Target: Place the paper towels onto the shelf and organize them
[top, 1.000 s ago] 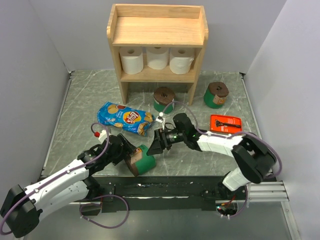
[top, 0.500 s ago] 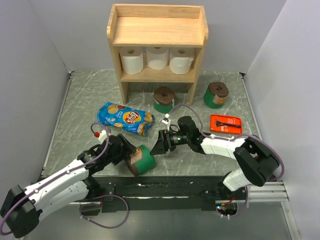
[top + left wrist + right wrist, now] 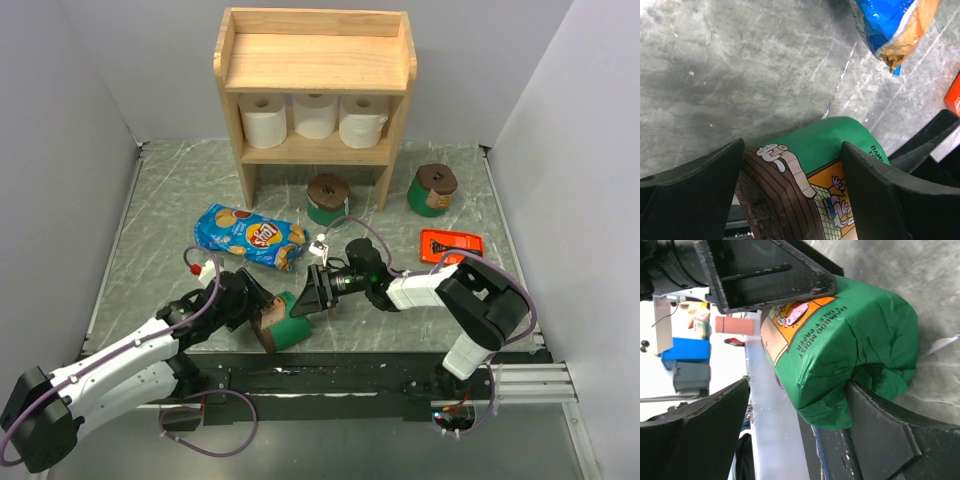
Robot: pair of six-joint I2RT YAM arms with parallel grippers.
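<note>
My left gripper [image 3: 264, 312] is shut on a green-wrapped toilet paper roll [image 3: 291, 326] near the table's front edge; in the left wrist view [image 3: 794, 150] both fingers press its sides, with the brown end and label [image 3: 790, 195] showing. My right gripper [image 3: 309, 294] is open, its jaws standing round the roll's green end [image 3: 855, 345], one finger [image 3: 890, 430] touching it. Two more green rolls [image 3: 327, 198] [image 3: 432, 188] stand on the table by the shelf [image 3: 315, 62]. Three white rolls [image 3: 315, 114] sit on its lower tier. The top board is bare.
A blue chip bag [image 3: 250, 236] lies left of centre, its end in the left wrist view [image 3: 890, 30]. An orange razor package [image 3: 452, 246] lies at the right. Grey walls close in both sides; the arms' base rail runs along the front edge.
My right gripper has moved only slightly beside the held green roll; its open jaws now stand round the roll's end. The left gripper and roll have barely moved.
</note>
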